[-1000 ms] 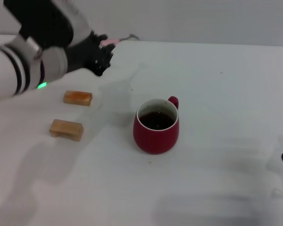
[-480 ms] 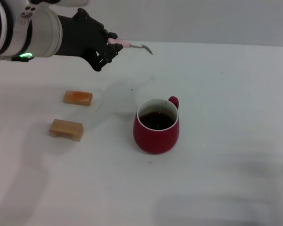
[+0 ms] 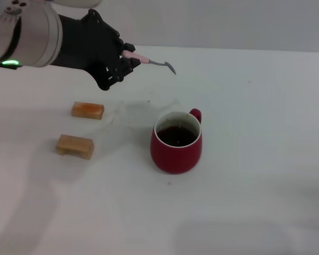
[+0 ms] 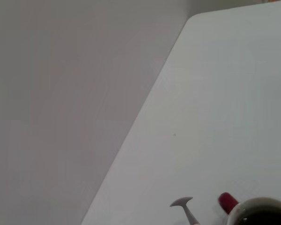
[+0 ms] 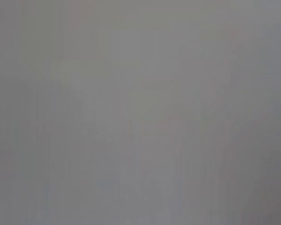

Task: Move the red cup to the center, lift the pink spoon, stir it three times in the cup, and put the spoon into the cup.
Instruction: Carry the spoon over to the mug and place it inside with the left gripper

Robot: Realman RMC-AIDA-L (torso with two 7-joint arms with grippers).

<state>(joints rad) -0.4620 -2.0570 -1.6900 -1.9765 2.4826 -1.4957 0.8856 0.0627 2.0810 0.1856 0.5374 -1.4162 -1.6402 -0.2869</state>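
Note:
The red cup stands upright on the white table, dark liquid inside, handle pointing to the far right. My left gripper is shut on the pink spoon by its pink handle and holds it in the air behind and left of the cup. The spoon's grey bowl points right and down. In the left wrist view the spoon's bowl shows beside the cup's handle. The right gripper is out of view.
Two tan wooden blocks lie left of the cup, one farther back and one nearer. The white table stretches open to the right and front. The right wrist view shows only plain grey.
My left arm has lifted and carried the spoon rightward and toward the cup. The right gripper, seen at the right edge one second ago, has left the head view.

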